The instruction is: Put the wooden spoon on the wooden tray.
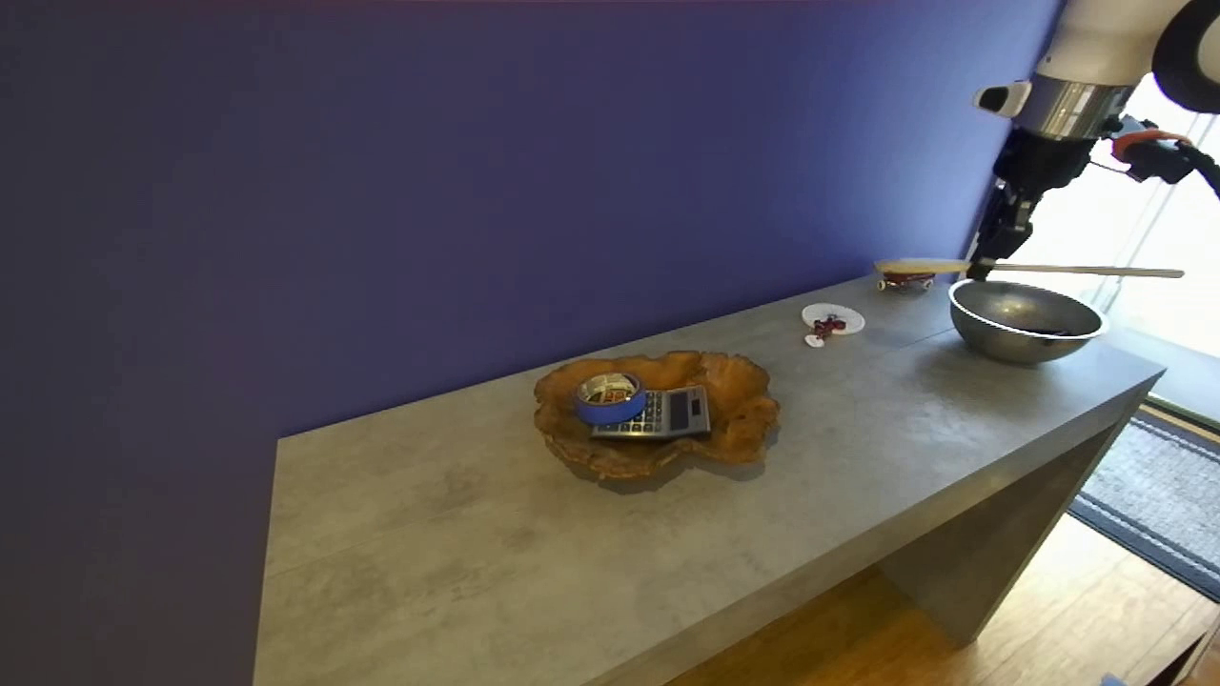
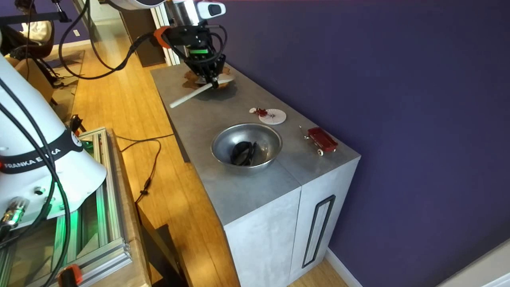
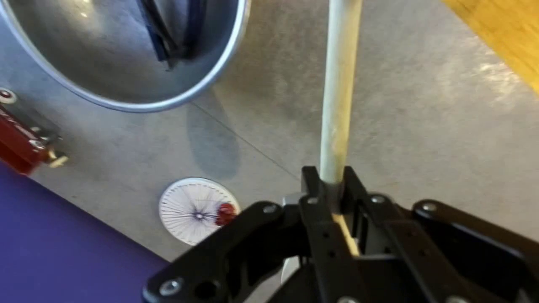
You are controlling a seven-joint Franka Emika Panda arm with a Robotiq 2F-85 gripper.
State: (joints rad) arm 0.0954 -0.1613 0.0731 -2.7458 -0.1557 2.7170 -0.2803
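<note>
The wooden spoon (image 1: 1087,270) is long and pale. My gripper (image 1: 982,269) is shut on its handle close to the spoon's head and holds it roughly level in the air above the counter. It also shows in an exterior view (image 2: 191,95) and in the wrist view (image 3: 342,84), where the handle runs up between the fingertips (image 3: 330,183). The wooden tray (image 1: 742,414) is amber-brown with a wavy edge and stands on the counter, apart from the spoon. In an exterior view the tray (image 2: 190,83) is partly hidden behind the gripper.
A blue tape roll (image 1: 610,408) and a calculator (image 1: 658,417) lie in the tray. A steel bowl (image 2: 223,159) holds a black object (image 2: 242,153). A white dish with a small red piece (image 2: 274,116) and a red toy wagon (image 2: 322,139) are near the purple wall.
</note>
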